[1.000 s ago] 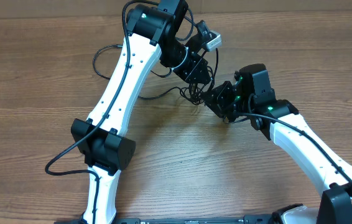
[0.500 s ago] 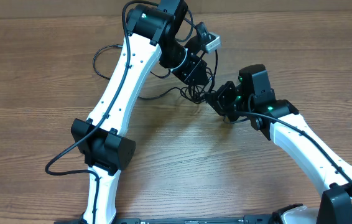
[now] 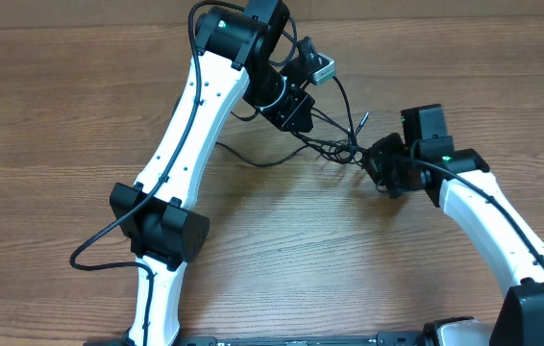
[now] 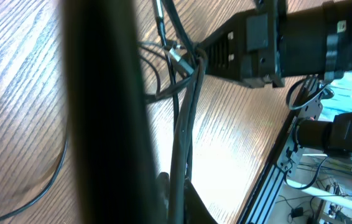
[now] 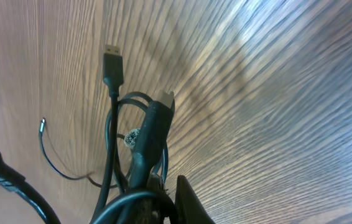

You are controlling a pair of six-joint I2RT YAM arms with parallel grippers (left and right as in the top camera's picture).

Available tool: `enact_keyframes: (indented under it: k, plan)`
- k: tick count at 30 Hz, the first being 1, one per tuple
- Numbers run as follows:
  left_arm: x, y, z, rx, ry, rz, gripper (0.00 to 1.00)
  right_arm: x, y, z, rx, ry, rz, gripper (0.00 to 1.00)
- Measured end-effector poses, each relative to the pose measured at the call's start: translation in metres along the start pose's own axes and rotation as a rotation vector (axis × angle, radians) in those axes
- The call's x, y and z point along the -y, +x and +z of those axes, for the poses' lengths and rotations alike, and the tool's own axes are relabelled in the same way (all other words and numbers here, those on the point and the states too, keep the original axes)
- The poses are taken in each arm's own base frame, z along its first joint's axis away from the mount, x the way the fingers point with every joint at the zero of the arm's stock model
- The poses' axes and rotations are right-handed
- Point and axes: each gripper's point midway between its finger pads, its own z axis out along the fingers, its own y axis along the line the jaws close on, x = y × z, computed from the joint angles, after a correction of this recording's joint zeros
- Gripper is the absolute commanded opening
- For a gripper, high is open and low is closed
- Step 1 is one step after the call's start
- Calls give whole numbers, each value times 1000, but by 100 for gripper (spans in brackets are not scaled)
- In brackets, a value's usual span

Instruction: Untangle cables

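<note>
Both jaws are clamping shut on the cables (image 3: 335, 144): your left gripper (image 3: 301, 113) is pinching the strands near the far side of the table (image 3: 61, 115), and your right gripper (image 3: 370, 160) is gripping the other end of the same bunch, so the cords are running taut between the two with a small knot in the middle. In the right wrist view a flat plug (image 5: 112, 62) is sticking out past the knot, and one loose strand is trailing over the wood under your left arm
</note>
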Motion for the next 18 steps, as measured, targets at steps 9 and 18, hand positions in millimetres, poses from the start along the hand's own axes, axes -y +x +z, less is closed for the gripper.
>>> enact_keyframes:
  k: [9,18]
  plan:
    - [0,0,0,1,3,0,4,24,-23,-8,38,70,47,4]
    - [-11,6,1,-32,-74,-41,4,31,-31,-11,68,95,32,4]
